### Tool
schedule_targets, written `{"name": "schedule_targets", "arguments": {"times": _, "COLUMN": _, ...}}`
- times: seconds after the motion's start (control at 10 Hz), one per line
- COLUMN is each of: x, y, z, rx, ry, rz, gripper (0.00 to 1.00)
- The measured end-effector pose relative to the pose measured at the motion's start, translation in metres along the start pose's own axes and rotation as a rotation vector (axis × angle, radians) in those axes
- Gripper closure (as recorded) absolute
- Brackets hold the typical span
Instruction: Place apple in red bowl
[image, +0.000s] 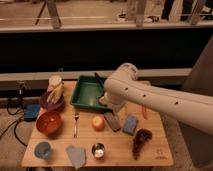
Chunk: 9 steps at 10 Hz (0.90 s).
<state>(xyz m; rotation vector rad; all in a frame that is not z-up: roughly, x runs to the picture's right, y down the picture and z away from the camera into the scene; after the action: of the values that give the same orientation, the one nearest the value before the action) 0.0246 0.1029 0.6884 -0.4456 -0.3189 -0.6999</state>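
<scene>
one apple (98, 122) on the table (120, 150), one red bowl (49, 123) to its left; one hand (111, 108) just behind the apple, grip impossible to tell.

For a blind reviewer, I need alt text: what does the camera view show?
A white robot arm reaches from the right, its hand at the right edge of the green tray, behind the apple. The red bowl sits left of the apple.

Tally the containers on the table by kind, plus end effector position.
Bowls: 2, red bowl, purple bowl
Cups: 2, blue cup, metal cup
Trays: 1, green tray
Total: 5
The end effector is at the green tray's right edge, beyond the apple.
</scene>
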Motion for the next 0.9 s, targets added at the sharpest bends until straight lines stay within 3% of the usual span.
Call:
{"name": "schedule_targets", "arguments": {"times": 0.5, "x": -0.012, "y": -0.015, "z": 0.015, "rx": 0.012, "ry": -0.032, "rz": -0.042, "gripper": 0.2}}
{"name": "schedule_targets", "arguments": {"times": 0.9, "x": -0.019, "y": -0.028, "z": 0.045, "rx": 0.024, "ry": -0.071, "rz": -0.051, "gripper": 0.2}}
